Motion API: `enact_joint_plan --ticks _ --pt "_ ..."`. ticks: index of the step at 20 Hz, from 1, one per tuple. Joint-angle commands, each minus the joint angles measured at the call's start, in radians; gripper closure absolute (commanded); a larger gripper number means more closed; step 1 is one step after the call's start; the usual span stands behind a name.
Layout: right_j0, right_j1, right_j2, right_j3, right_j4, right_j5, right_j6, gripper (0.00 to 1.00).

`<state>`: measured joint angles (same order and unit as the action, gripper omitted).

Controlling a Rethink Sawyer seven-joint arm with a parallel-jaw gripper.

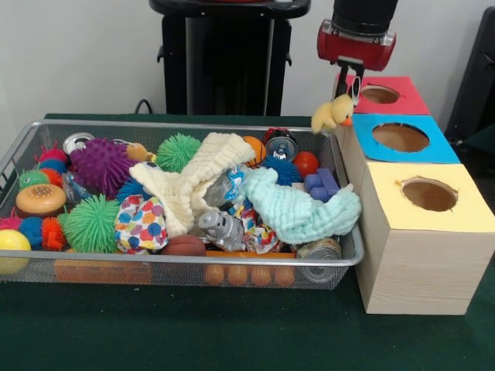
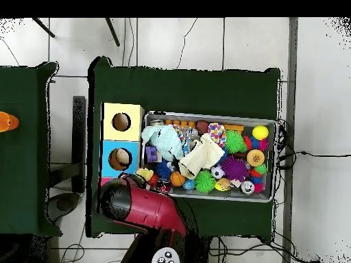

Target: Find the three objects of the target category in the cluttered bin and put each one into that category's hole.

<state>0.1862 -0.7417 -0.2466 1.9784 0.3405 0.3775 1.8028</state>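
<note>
Front view: arm drops in from top right, gripper clenched on a yellow duck toy hanging by the bin's far right corner, near the blue-topped box; overhead: red arm reaches from bottom twd boxes left of bin, duck at its tip.

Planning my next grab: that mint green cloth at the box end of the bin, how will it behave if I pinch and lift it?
The mint green cloth looks soft and crumpled, so it probably drapes limply. Likely light. It lies over the bin rim and neighbouring toys, so lifting may drag or uncover them.
</note>
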Motion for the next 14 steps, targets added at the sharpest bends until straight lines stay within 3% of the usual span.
enact_joint_plan --ticks 1,14 --pt "0.039 -0.116 -0.010 0.145 0.069 0.119 0.318 1.00" --pt "0.091 -0.203 -0.007 0.276 0.108 0.064 0.337 1.00"
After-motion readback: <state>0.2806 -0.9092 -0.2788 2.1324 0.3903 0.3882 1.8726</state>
